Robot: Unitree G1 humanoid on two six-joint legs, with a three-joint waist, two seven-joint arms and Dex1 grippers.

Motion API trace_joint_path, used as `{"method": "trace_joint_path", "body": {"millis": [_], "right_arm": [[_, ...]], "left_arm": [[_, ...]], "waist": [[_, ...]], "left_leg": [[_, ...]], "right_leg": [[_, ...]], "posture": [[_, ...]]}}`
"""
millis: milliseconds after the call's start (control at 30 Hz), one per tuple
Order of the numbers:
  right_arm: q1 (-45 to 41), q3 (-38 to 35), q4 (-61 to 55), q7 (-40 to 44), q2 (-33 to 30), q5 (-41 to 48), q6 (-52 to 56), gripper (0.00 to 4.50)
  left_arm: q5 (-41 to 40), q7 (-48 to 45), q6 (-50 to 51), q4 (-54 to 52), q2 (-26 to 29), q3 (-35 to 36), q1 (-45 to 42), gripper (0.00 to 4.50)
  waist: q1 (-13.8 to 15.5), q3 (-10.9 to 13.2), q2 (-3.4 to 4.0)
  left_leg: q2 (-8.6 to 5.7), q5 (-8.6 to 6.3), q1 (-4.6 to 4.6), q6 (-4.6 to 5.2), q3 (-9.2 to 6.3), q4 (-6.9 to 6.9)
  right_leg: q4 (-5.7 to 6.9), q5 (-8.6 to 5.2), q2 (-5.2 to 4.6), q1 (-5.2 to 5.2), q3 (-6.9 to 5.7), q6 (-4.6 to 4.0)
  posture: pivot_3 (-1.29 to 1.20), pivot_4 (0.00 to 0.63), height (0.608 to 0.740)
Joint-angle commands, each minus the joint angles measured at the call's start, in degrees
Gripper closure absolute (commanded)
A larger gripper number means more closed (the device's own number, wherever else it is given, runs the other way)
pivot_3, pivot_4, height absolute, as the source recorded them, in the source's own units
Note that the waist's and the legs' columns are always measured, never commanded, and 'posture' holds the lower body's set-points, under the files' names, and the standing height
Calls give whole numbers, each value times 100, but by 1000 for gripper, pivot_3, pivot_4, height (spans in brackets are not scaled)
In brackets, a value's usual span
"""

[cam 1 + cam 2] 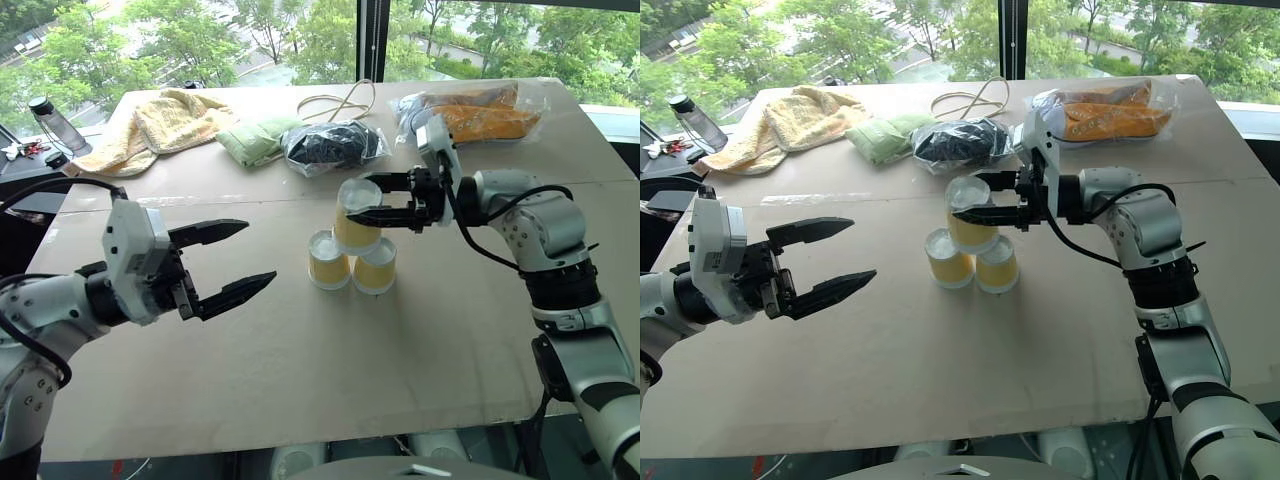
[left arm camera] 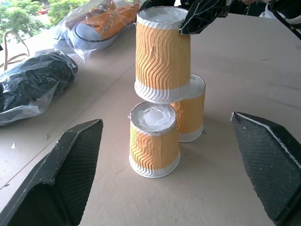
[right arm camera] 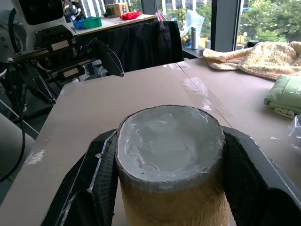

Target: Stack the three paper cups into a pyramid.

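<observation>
Two paper cups (image 1: 329,262) (image 1: 375,268) stand upside down and side by side near the middle of the cardboard-covered table (image 1: 300,380). The third paper cup (image 1: 355,228), also upside down, is just over the gap between them. My right gripper (image 1: 365,200) is shut on its upper end, reaching in from the right. I cannot tell whether this cup rests on the two below. In the right wrist view the cup (image 3: 169,146) sits between the black fingers (image 3: 99,174). My left gripper (image 1: 258,253) is open to the left of the cups, pointing at them.
Along the far side of the table lie a yellow towel (image 1: 160,125), a green cloth (image 1: 255,138), a black bagged bundle (image 1: 330,145), a cord (image 1: 340,100) and an orange item in clear plastic (image 1: 480,115). A bottle (image 1: 55,122) stands off the far left corner.
</observation>
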Motion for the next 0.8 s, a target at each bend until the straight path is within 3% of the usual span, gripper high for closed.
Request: {"method": "trace_joint_path", "body": {"millis": [33,533,600,700,800], "right_arm": [[-20,-22,-206,50,-56,16,-136,2242],[41,69,-407,31,-22,100,-11,2242],[61,84,-449,84,-68,121,21,1206],[81,-24,-413,-65,29,87,-155,30],[72,-91,-362,-113,48,95,-219,30]], "left_arm": [[-5,-51,-107,-39,25,21,-43,0],[51,-131,-126,-8,33,26,-41,0],[50,-135,-118,-5,37,16,-43,0],[43,-134,-103,6,42,-13,-62,0],[52,-137,-108,31,43,-40,-88,0]], "waist": [[1,0,0],[2,0,-1],[2,0,0],[0,-1,-1],[-2,-1,-1]], "left_leg": [[0,0,0,0,0,0],[1,0,0,0,-1,3],[0,0,0,0,0,4],[1,0,0,-1,-1,4],[2,0,1,-1,-1,6]], "right_leg": [[0,0,0,0,0,0],[3,0,4,0,-1,0],[3,0,4,0,0,0],[3,0,5,0,-1,0],[6,0,8,0,0,0]], "posture": [[0,150,740],[0,150,740],[0,150,740],[0,150,740],[0,150,740]]}}
